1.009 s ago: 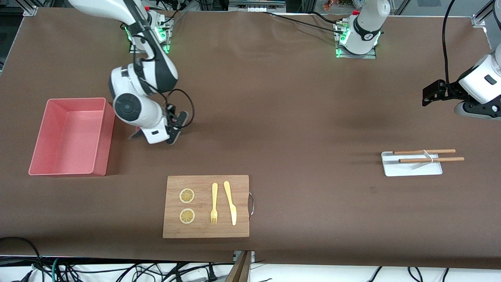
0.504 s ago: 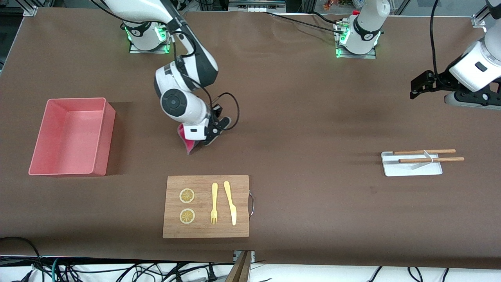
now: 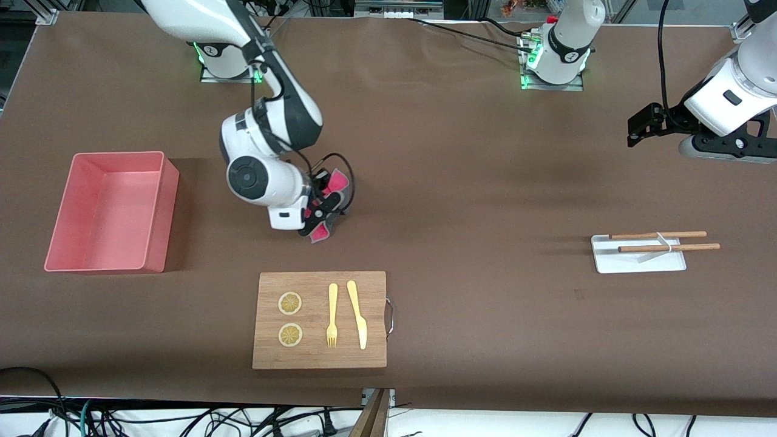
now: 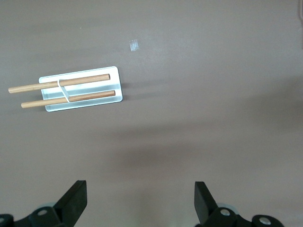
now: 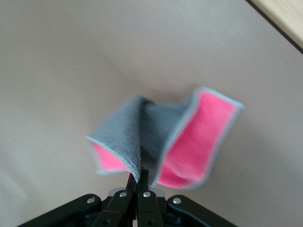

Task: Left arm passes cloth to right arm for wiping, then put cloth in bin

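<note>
Swung the right tool [image 3: 320, 213] with the cloth [image 3: 332, 185] away from beside the bin [image 3: 159, 209], out toward the left arm's end of the bench [image 3: 461, 182]. Twisted the cloth from hanging under the wrist to flaring out beside it, pink and grey both showing. Drifted the left tool [image 3: 638, 127] slightly inward over bare bench.

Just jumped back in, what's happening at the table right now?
The right claw is shut on the cloth, holding it just over the bare brown table, near the cutting board. The cloth hangs folded from the claw, pink face and grey reverse both showing. The bin has nothing in it. The left claw is open with nothing in it, waiting above the table near the white tray with two wooden sticks.
</note>
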Controlling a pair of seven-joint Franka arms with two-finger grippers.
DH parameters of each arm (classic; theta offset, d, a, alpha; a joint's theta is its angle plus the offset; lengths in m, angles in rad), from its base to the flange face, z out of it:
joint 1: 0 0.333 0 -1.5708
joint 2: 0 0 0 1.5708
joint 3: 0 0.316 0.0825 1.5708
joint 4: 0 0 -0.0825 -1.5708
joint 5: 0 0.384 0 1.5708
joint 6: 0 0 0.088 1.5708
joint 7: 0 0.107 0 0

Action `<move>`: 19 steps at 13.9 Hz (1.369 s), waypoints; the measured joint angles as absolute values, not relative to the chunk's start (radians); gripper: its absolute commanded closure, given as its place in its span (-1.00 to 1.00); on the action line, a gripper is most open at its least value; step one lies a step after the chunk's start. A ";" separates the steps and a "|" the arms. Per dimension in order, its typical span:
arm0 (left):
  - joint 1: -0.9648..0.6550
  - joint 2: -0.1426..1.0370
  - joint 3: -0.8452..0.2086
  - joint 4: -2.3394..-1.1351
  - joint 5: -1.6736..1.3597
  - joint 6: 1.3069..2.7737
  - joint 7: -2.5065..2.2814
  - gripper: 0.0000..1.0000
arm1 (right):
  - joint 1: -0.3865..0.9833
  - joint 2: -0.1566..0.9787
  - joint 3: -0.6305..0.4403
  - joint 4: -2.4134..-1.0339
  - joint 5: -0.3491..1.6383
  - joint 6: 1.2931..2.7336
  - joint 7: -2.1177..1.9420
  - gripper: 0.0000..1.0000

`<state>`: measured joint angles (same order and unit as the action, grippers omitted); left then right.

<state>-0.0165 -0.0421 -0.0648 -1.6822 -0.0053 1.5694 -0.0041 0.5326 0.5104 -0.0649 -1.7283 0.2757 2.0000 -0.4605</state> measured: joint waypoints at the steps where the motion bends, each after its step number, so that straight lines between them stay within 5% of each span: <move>1: -0.017 -0.042 -0.065 -1.682 -0.005 1.569 -0.005 -1.00 | 0.521 0.512 -0.064 -1.759 0.260 2.029 -0.471 1.00; 8: -0.021 -0.042 -0.069 -1.682 -0.005 1.569 -0.008 -1.00 | 0.392 0.518 -0.062 -1.953 0.245 2.220 -0.758 1.00; 14: -0.023 -0.042 -0.069 -1.682 -0.005 1.569 -0.009 -1.00 | 0.177 0.503 -0.064 -1.981 0.131 2.204 -1.072 1.00; 19: -0.026 -0.042 -0.069 -1.682 -0.005 1.569 -0.010 -1.00 | 0.101 0.424 -0.066 -1.948 0.022 2.039 -1.142 1.00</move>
